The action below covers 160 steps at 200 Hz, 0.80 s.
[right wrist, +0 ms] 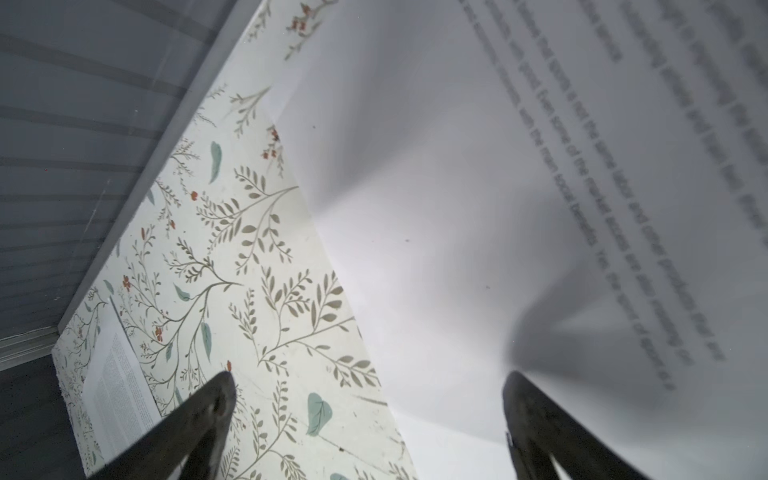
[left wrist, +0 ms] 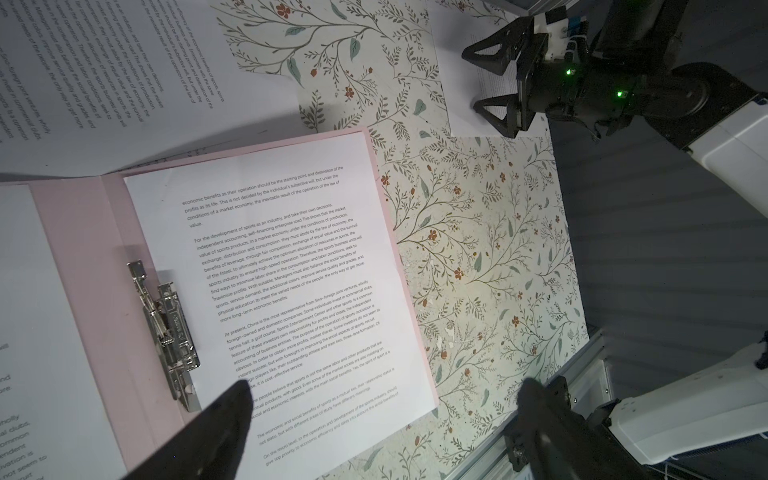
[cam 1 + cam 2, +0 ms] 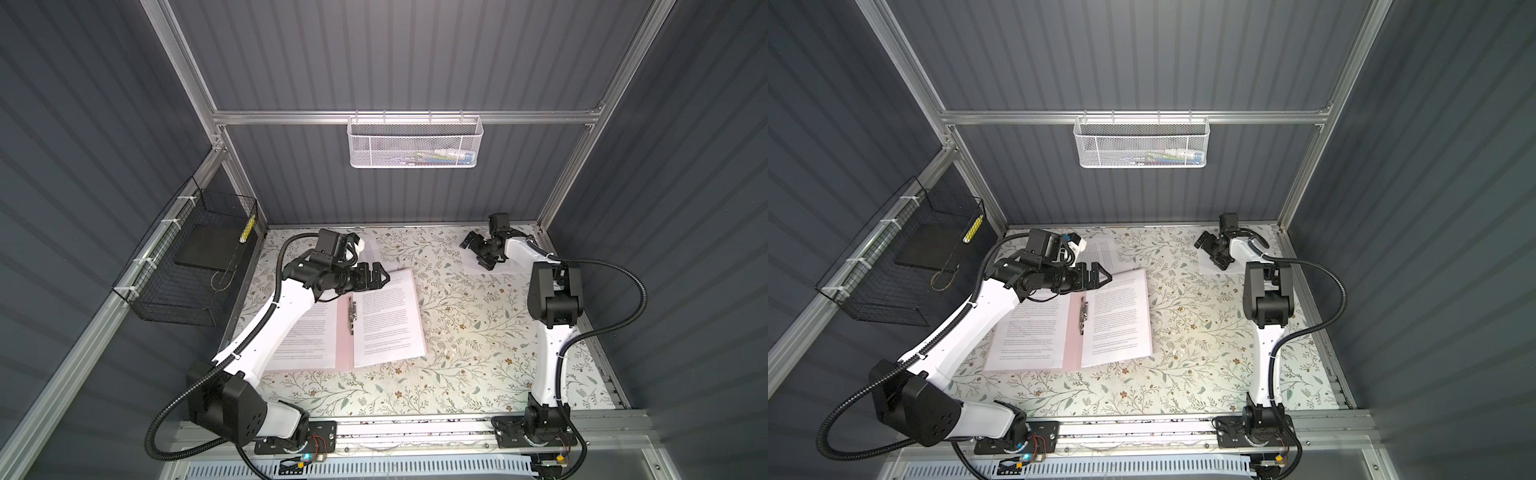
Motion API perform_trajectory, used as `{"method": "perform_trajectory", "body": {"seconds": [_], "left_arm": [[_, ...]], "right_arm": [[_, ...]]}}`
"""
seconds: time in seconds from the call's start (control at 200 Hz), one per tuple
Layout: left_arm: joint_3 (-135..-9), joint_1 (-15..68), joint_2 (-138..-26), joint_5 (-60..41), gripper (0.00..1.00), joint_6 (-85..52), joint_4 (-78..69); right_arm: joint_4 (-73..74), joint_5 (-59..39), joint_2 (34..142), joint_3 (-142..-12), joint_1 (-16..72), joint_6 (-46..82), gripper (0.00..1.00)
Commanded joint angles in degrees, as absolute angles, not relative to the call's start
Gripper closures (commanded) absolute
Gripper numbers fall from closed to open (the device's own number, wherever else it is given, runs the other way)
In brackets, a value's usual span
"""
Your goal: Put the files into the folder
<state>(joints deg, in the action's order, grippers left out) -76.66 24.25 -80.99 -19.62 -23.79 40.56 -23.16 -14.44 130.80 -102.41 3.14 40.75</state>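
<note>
Two sheets (image 3: 388, 320) lie in the open folder (image 3: 344, 353), left of centre on the floral table (image 3: 457, 332). There is bare room to its right and on its near side. The left gripper (image 3: 381, 275) hovers over the folder's far edge, jaws spread and empty. At far right, the right gripper (image 3: 476, 253) angles down over a loose sheet (image 1: 457, 208), jaws released; whether it touches the sheet is unclear. The left arm (image 3: 266, 328) hides the folder's far left corner.

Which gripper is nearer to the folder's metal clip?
Left. The left gripper hovers at the folder's far edge near the clip; the right gripper over a sheet, far right.
</note>
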Motion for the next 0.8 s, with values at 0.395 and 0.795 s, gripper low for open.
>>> {"method": "perform_trajectory", "body": {"seconds": [0.395,0.795], "left_arm": [[-80.5,24.4,-80.6,-17.0,0.0,-21.7,44.0],[-88.0,29.4,-84.2,-15.8,0.0,-19.9,46.4]], "right_arm": [[-24.4,-23.6,126.6,-89.9,3.0,47.2,0.01],[-1.1,-35.7,94.8,-43.4,2.9,50.9,0.01]]}}
